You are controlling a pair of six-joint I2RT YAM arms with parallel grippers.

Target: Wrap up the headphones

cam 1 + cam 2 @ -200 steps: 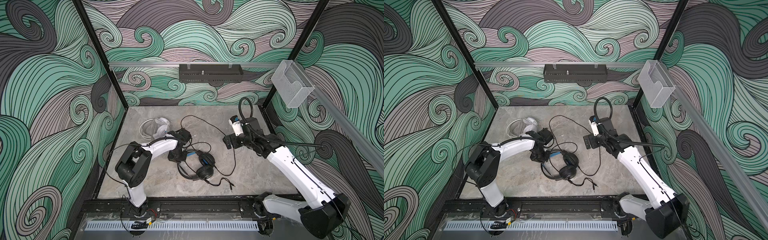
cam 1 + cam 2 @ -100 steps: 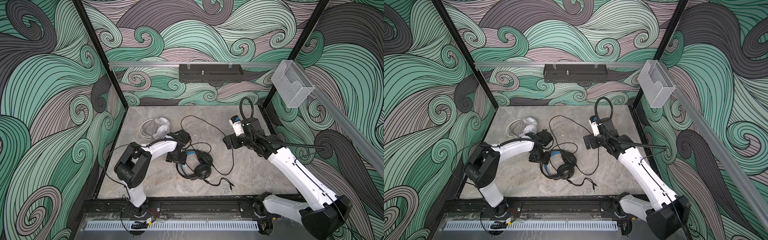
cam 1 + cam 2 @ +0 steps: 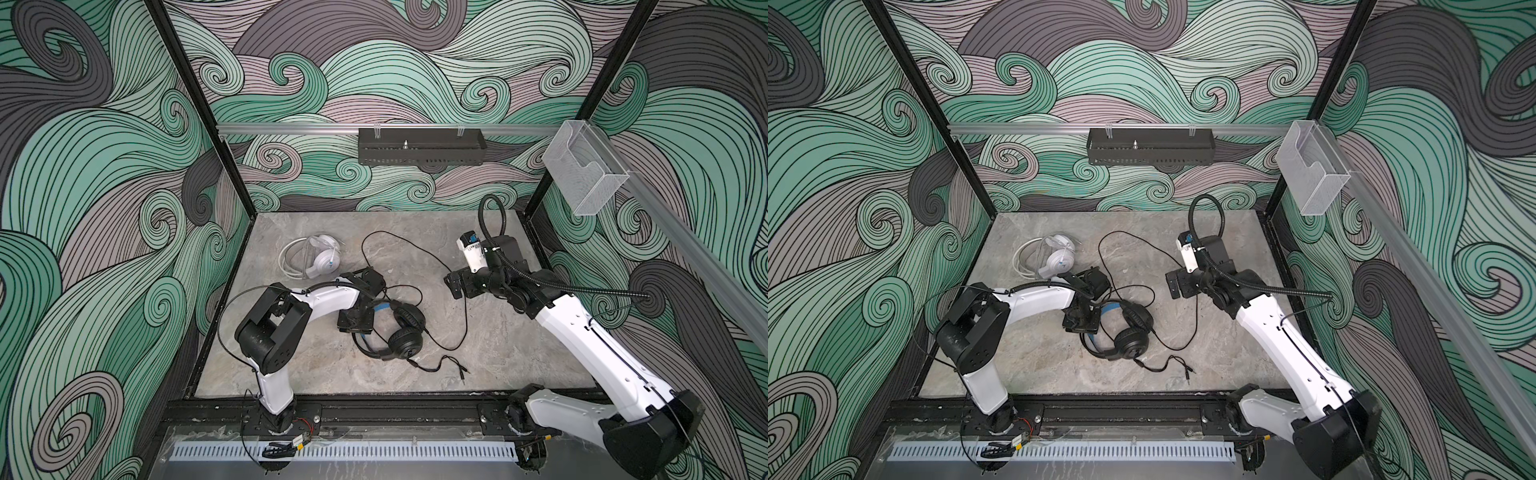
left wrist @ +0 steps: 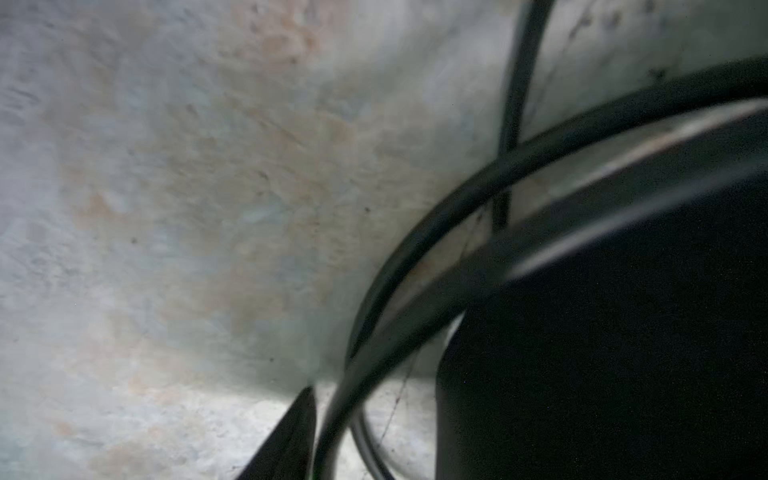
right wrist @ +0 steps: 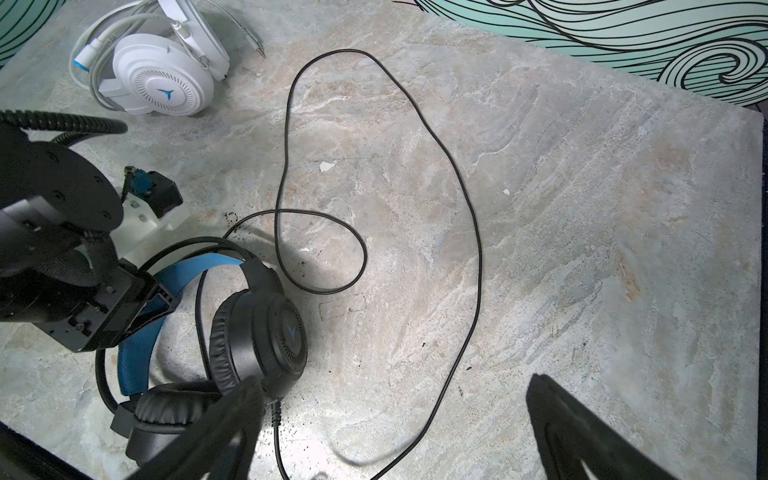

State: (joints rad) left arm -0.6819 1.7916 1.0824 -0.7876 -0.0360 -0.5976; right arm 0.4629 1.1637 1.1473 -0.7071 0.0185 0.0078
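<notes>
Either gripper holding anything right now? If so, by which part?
Right gripper is open and empty. Left gripper sits at the blue-lined headband of the black headset; whether it actually grips cannot be told.

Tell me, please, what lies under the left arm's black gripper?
The blue-padded headband of the black over-ear headphones and their thin black cable. The left gripper hides any contact.

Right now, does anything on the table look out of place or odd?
The thin black cable of the black over-ear headset sprawls in loose, crossing loops over the grey marble-look tabletop, not wrapped. The white over-ear headset at the back left has its pale cable looped close by. Nothing looks broken.
</notes>
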